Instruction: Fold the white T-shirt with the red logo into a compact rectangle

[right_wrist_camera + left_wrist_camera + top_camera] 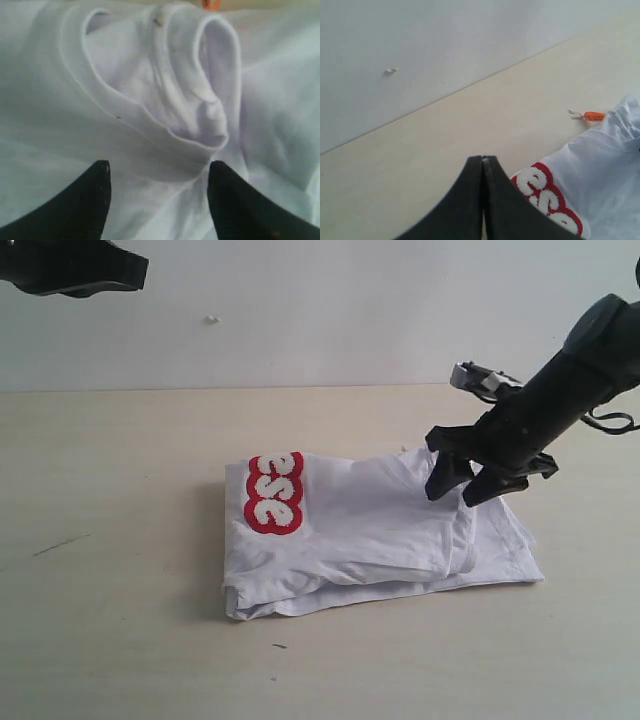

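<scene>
The white T-shirt (380,530) lies folded into a rough rectangle on the table, in several layers. The end of the red logo (274,493) shows at its left top corner, and also in the left wrist view as the red logo (547,195). An orange neck tag (593,116) lies on the table beside the shirt (605,170). My right gripper (455,494) stands open just over the shirt's right part, its fingertips (102,172) spread above a rolled hem fold (200,100). My left gripper (483,160) is shut and empty, raised off at the upper left, apart from the shirt.
The pale wooden table (120,540) runs to a white wall (300,310) behind. A small speck (211,318) sits on the wall. A dark scratch (60,545) marks the table at the left.
</scene>
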{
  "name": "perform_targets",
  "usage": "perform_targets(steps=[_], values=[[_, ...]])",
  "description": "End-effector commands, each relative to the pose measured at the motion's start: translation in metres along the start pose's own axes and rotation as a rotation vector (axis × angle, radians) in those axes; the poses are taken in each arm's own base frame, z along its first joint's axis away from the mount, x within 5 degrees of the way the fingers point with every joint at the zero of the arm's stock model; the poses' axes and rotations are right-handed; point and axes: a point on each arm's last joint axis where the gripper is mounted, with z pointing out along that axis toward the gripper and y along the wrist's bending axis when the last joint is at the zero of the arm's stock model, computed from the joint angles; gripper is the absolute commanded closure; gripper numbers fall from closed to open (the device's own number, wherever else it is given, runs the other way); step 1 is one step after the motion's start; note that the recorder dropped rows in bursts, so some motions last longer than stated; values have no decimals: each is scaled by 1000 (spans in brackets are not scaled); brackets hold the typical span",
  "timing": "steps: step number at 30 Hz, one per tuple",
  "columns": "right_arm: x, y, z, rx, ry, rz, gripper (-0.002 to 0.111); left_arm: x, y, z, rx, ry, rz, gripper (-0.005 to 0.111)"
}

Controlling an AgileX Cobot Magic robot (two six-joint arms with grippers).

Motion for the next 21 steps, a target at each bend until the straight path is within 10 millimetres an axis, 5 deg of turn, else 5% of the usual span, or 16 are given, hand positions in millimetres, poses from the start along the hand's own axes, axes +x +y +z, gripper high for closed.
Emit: perform_targets(steps=[1, 9, 13, 16, 20, 21], values=[[0, -11, 14, 48, 0, 5, 51, 0, -1, -3, 3, -5, -15, 107], [0, -6, 25, 15, -1, 12, 53, 0, 0, -3, 1, -8, -13, 107], [2, 4, 29, -1, 21, -34, 77, 0, 0, -3, 1, -8, -13, 107], [3, 13, 30, -39, 31, -71, 107, 0, 0, -3, 1, -7, -13, 107], [2, 34, 16, -155, 6, -129, 108, 0, 0, -3, 2, -7, -15, 107], [-2, 42, -3, -133, -21, -167, 108, 0, 0, -3, 2, -7, -15, 107]])
